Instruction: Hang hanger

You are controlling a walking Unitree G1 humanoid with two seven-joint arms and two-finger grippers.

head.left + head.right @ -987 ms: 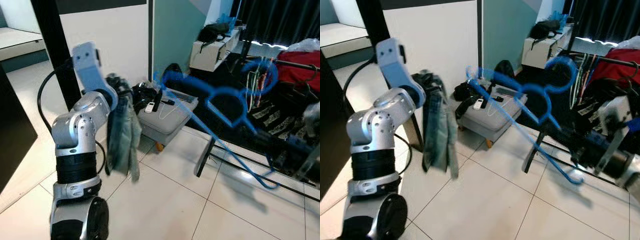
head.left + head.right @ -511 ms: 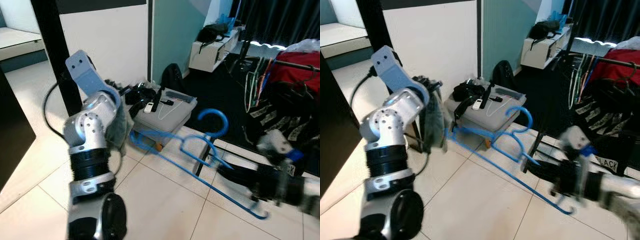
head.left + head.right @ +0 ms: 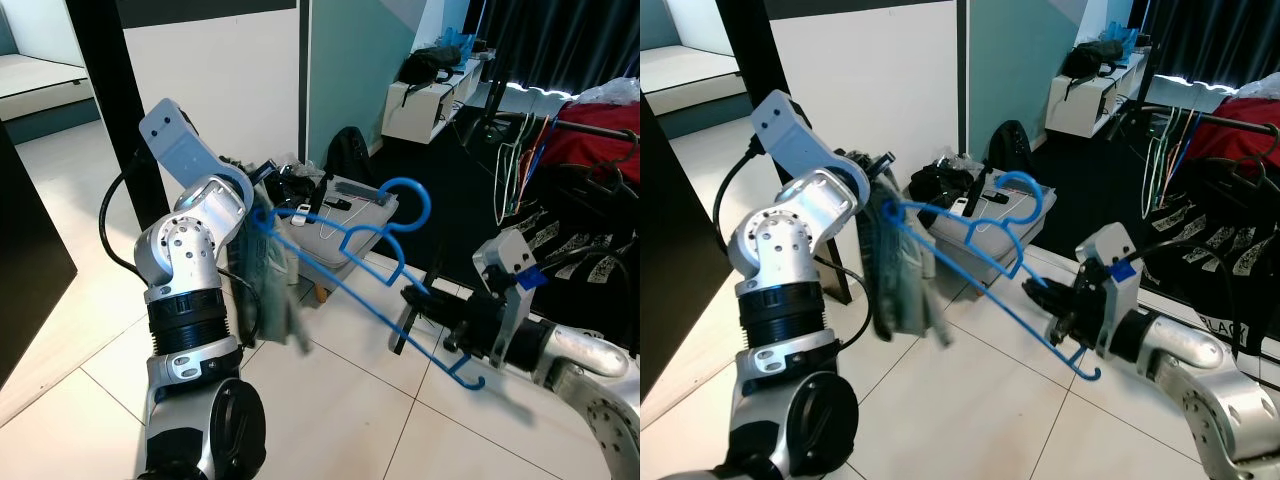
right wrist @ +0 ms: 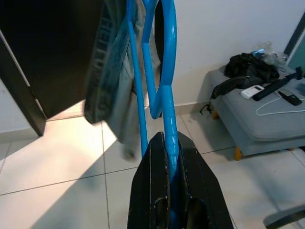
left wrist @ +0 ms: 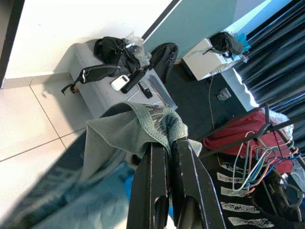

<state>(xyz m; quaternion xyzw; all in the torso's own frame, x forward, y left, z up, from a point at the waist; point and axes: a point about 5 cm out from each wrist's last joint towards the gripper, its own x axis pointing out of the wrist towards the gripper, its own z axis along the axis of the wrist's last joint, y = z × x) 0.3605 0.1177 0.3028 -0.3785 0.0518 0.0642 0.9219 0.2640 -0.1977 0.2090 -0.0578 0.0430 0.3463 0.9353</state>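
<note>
A: Where is the hanger (image 3: pixel 362 262)?
B: The blue hanger is held out over the tiled floor (image 3: pixel 330 400), tilted, its hook up and toward the far side. One end sits in the right gripper (image 3: pixel 1052 300) on the near right; the other end reaches left in front of the grey-green cloth (image 3: pixel 268 290).

A: How do the right gripper's fingers stand?
B: The right wrist view shows the two black fingers (image 4: pixel 155 191) pressed together on the blue wire, so they are clamped on the hanger.

A: And the left gripper (image 5: pixel 164 143)?
B: It is raised at the left, beside the black post (image 3: pixel 120 110). In the left wrist view its fingers (image 5: pixel 188 176) are nearly closed, pinching a fold of the cloth, which hangs down from them.

A: What lies behind?
B: A grey ottoman (image 3: pixel 335 240) with a bag (image 5: pixel 112 47) and remotes on top stands just beyond the hanger. On the far right a rack (image 3: pixel 590 130) carries red clothing and several other hangers (image 5: pixel 259 167).
</note>
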